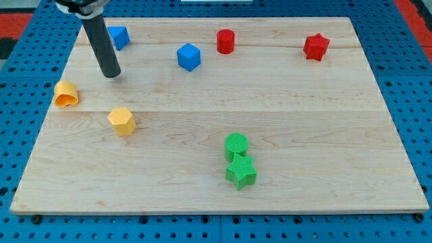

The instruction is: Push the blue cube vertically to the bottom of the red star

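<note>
Tip: you have no claw here, only a straight dark rod; my tip (111, 73) rests on the wooden board (202, 196) near the view's upper left, holding nothing and touching no block.
Rod's upper end: joins a grey mount at the view's top edge, so you can see only a little of the arm above it.
Blue cube: the blue cube (189, 57) sits in the upper middle of the board, well to the view's right of my tip, tilted so one corner faces the view's bottom.
Red star: the red star-shaped block (316, 46) lies near the upper right corner, well apart from the blue cube.
Second blue block: a blue block (119, 36) stands just right of the rod; the rod hides its left side, so you cannot make out its shape.
Red cylinder: a red cylinder (225, 41) stands between the blue cube and the red star.
Yellow blocks: a yellow arch-like block (66, 94) at the left edge; a yellow hexagonal block (122, 121) below my tip.
Green blocks: a green cylinder (236, 144) touches a green star-shaped block (241, 171) just beneath it.
</note>
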Robot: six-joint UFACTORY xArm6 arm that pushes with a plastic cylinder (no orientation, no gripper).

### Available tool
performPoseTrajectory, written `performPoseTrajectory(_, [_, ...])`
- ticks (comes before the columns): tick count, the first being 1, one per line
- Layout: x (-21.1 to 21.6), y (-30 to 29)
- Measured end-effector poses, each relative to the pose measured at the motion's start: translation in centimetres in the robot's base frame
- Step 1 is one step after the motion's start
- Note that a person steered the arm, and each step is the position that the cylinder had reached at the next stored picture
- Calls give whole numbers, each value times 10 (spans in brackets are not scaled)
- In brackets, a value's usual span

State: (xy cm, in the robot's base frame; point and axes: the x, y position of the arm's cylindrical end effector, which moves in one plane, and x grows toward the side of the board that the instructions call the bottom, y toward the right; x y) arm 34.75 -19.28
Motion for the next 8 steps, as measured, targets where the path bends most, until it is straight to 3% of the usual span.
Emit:
performPoseTrajectory(1, [-29,61])
performPoseTrajectory(3, [-48,103])
performPoseTrajectory(4, [-13,174])
performPoseTrajectory(5, [-7,265])
performPoseTrajectory(6, [-4,314])
performPoseTrajectory(8, [33,349])
